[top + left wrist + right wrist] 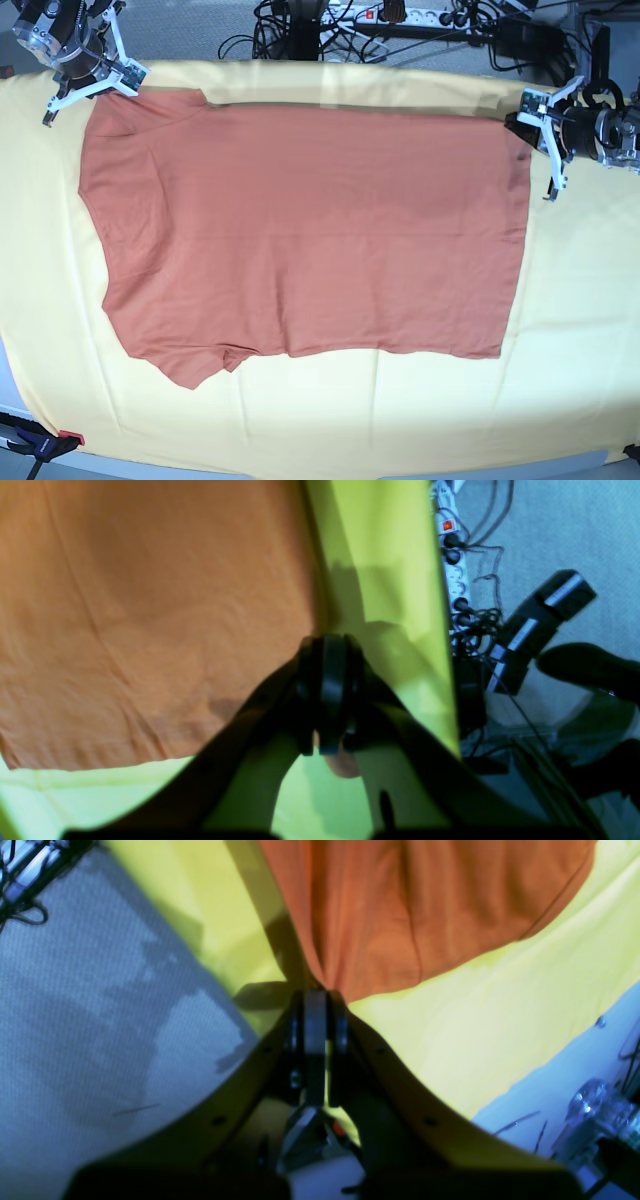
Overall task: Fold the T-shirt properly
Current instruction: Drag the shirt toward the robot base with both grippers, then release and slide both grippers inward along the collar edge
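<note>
While both arms sit at the far corners, the scene reads so from largest to smallest:

Surface: a table draped in a pale yellow cloth (300, 420) that reaches every visible edge; its far strip shows a folded band of the same cloth.

T-shirt: the rust-orange T-shirt (300, 230) is spread out with its far edge held up off the yellow cloth, filling most of the middle, laid sideways with the sleeves toward the left of the base view and the straight hem toward the right. One sleeve points to the near edge, slightly rumpled; light creases run across the body.

Right gripper: the right gripper (316, 1000), at the far left corner in the base view, has its jaws pressed together on a bunched corner of the T-shirt, fabric gathering into folds right at the fingertips.

Left gripper: the left gripper (330, 650), at the far right corner in the base view, is clamped closed on the T-shirt's edge, a bit of orange fabric showing between the jaws.

Power strip: a white power strip (452, 555) with black plugs and tangled cables lies on the grey floor beyond the surface.
</note>
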Tool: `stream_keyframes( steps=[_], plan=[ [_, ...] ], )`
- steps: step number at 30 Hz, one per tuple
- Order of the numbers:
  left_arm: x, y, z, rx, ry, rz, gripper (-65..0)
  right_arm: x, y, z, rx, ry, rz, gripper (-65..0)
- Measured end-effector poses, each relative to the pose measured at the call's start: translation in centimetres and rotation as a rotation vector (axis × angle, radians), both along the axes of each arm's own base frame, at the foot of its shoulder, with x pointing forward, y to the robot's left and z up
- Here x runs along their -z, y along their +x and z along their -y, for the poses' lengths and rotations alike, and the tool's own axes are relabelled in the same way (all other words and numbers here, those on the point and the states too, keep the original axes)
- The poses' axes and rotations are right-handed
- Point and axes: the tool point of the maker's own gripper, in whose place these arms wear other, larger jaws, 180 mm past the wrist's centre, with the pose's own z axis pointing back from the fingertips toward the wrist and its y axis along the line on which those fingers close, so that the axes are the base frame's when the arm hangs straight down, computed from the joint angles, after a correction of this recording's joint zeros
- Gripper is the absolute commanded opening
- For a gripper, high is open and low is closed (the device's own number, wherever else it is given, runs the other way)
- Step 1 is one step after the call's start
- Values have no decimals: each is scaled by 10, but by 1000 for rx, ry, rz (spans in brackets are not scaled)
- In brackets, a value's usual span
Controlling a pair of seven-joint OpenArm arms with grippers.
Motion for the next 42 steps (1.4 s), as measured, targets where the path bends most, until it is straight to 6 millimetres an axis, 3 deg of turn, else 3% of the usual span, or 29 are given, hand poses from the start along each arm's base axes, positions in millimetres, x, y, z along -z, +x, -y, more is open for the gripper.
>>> stream_keyframes(
  steps=[4, 11, 19, 22, 25, 28, 32, 36, 42],
  plan=[
    [-5, -14, 6, 37, -1, -21, -650, 3, -10, 1, 9, -5, -25, -650],
    [-2, -12, -1, 35, 51, -3, -650, 2, -6, -1, 14, 13, -5, -650],
    [4, -6, 5, 45, 57, 28, -650, -16, 35, -24, -68, 114, 148, -650],
    [6, 11, -2, 22, 122, 90, -650, -22, 47, -35, -85, 173, 167, -650],
    [-3, 43, 10, -16, 88, 215, -650, -24, 62, -44, -104, 252, 175, -650],
    [-9, 63, 13, -41, 67, 270, -650, -21, 82, -36, -88, 263, 199, -650],
    [1, 82, 9, -107, 48, 277, -650, -14, 104, -20, -48, 281, 193, -650],
    [15, 99, 11, -173, 11, 269, -650, -14, 125, -16, -25, 351, 210, -650],
    [21, 131, 22, -246, -57, 304, -650, -17, 153, -14, -2, 428, 244, -650]
  ],
)
